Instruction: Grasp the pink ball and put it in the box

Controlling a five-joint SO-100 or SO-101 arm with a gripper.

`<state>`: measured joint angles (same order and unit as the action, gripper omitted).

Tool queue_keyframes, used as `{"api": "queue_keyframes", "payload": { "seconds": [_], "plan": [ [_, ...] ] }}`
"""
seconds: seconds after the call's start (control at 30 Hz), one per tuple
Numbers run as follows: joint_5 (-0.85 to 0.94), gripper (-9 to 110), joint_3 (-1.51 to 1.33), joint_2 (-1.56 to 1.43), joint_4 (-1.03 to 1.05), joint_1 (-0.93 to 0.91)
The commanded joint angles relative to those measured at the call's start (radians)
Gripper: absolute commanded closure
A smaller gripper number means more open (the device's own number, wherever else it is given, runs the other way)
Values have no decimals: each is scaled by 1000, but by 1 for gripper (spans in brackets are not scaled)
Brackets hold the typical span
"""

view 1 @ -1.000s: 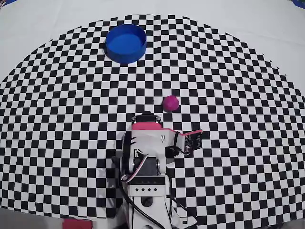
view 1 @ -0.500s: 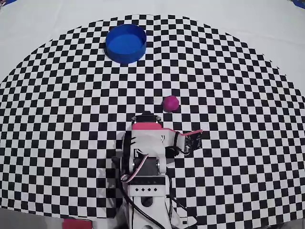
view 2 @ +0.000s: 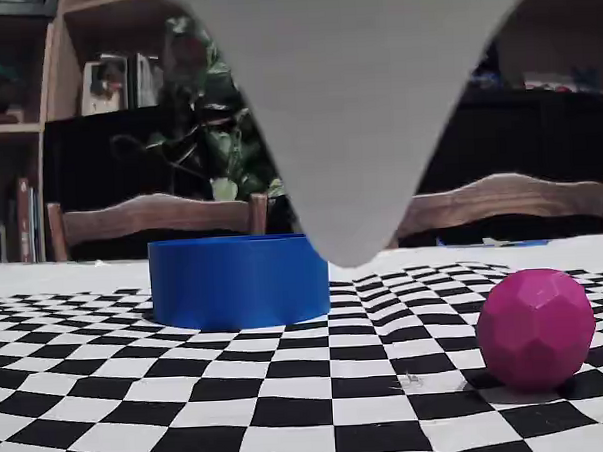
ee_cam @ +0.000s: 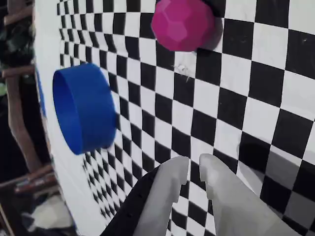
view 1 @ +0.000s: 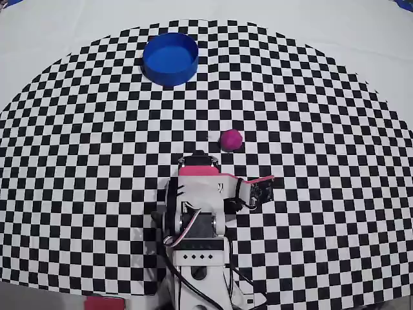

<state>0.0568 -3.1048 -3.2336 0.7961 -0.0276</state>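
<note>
The arm sits folded near the bottom edge of the checkered mat in the overhead view, its base at the straight near side of the half-round pattern. That is probably a rest pose, since nothing is held and the reach has not begun.

The gripper shows in the wrist view as two pale fingers coming up from the bottom edge, their tips almost together with only a thin slit between them. They are closed on nothing. In the overhead view the gripper is tucked at the front of the arm's body, so the fingers themselves are hard to make out there.

The pink ball rests on the mat just ahead of the arm, toward the middle of the pattern and clear of every edge. The wrist view shows its faceted surface at the top of the frame, apart from the fingertips. The fixed view has the ball low at the right, sitting on the squares with its shadow beneath.

The box, a round blue tub, stands near the far curved edge of the mat, well apart from the ball and up-left of it in the overhead view. It is open-topped and looks empty.

The jaws would need to spread before closing on the ball, judging by its width against the slit.
</note>
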Motion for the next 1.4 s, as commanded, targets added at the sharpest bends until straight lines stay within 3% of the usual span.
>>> {"api": "queue_keyframes", "payload": {
  "seconds": [0.0, 0.93, 1.17, 1.37],
  "plan": [
    [2, 101, -8, -18, 6, -5],
    [3, 101, -8, -12, 3, -6],
    [17, 101, -8, 11, -133, -8],
    [161, 89, -8, 32, -258, -14]
  ]
}}
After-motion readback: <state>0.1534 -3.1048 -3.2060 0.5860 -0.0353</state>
